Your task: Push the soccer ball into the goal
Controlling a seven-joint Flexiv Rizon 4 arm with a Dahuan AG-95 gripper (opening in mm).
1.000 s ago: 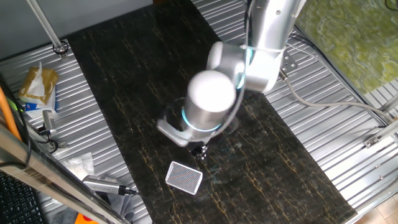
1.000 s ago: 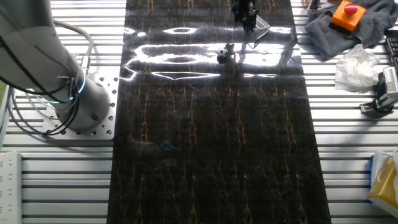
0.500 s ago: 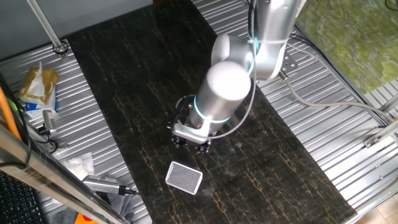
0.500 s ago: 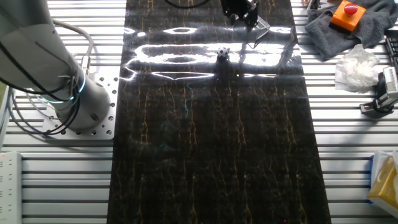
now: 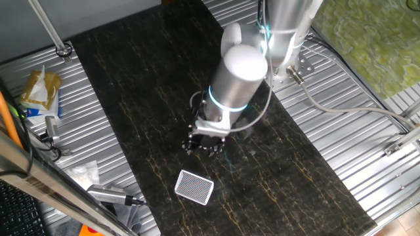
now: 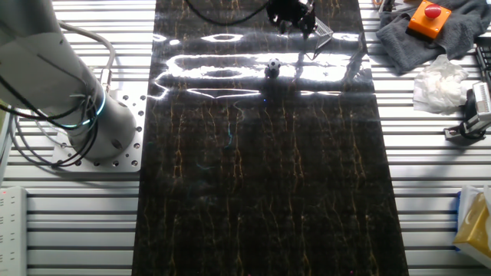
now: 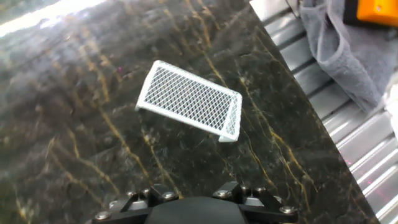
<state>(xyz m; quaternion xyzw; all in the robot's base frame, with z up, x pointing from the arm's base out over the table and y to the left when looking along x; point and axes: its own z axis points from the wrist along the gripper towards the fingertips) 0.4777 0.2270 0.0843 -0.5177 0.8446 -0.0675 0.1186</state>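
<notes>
Soccer ball (image 6: 272, 67) on dark mat, outside goal (image 7: 190, 99); goal holds nothing; hand (image 5: 205, 145) state unclear

Below me the white-rimmed mesh goal (image 7: 189, 100) rests on the dark marbled mat (image 7: 74, 143); a grey cloth (image 7: 348, 43) lies at upper right.

Glossy black gold-veined mat (image 6: 261, 176) on ribbed aluminium table (image 6: 430, 192), bright glare, grey towel (image 6: 430, 34) at corner

I see a glossy black marbled bench (image 7: 74, 143), gold-veined; ahead of the jaws, the goal (image 7: 189, 99) has fine mesh in a smooth white rim; grey cloth (image 7: 348, 50) looks soft.
</notes>
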